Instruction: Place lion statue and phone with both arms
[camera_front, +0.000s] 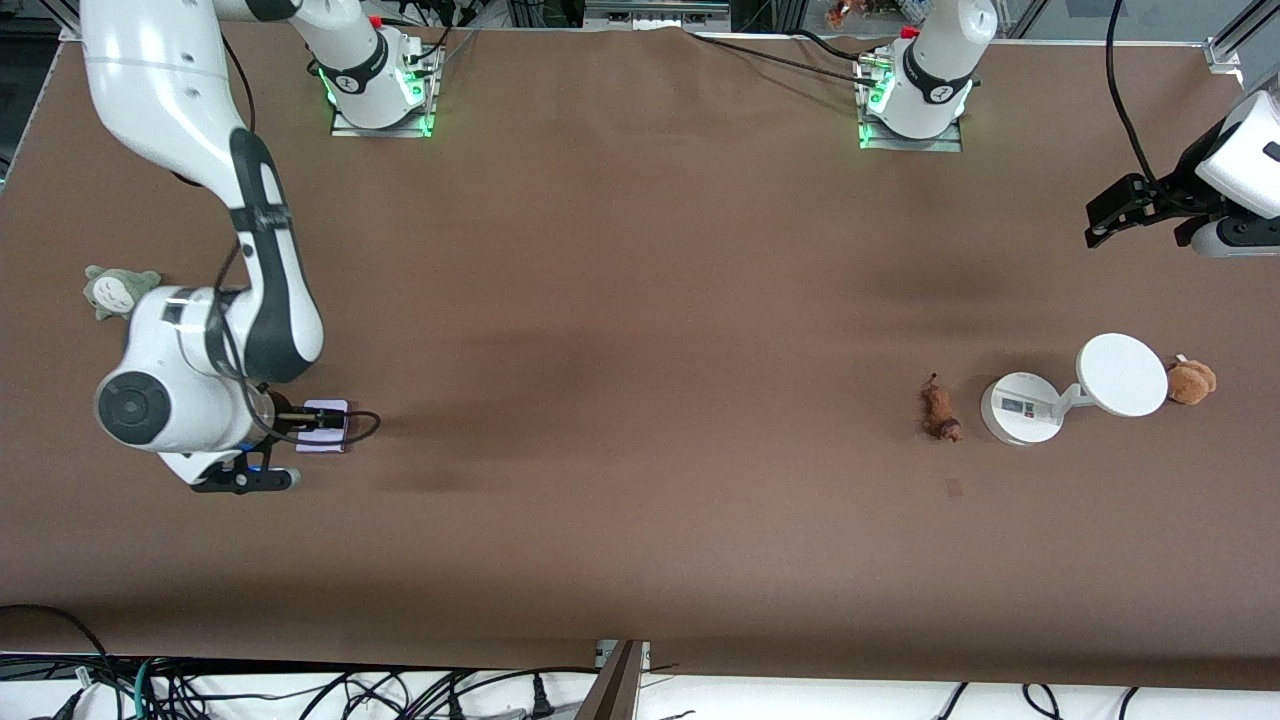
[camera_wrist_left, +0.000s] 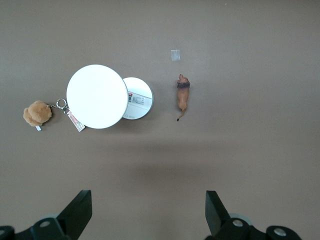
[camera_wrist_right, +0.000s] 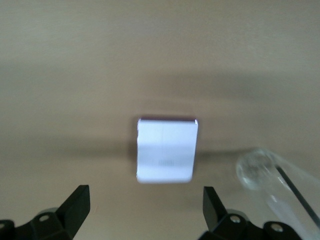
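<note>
The brown desk (camera_front: 640, 400) is wide, and the two task things lie at its two ends, each with its own arm close by. The right arm is bent low at its end of the desk, and the right end effector (camera_wrist_right: 145, 210) hangs directly over the phone (camera_front: 324, 425), fingers spread wide and holding nothing. From that wrist the phone sits squarely between the two fingers, so it looks already set down.

The left end effector (camera_front: 1108, 220) is up in the air near the left arm's end of the desk, also spread open and empty. The lion statue (camera_front: 940, 410) lies on the desk below and ahead of it, nearer to the front camera than the left arm's base, and just beside the white stand (camera_front: 1020, 408), whose round disc (camera_front: 1122, 374) has a brown plush keychain (camera_front: 1190, 381) at its edge.

To my eye the lion is the left arm's business. Its long axis runs toward and away from the front camera, thin tail pointing to the arm bases.

It is tiny, orange-brown, with a dark band at the head end. The phone is flat, pale lavender, almost square, with rounded corners.
</note>
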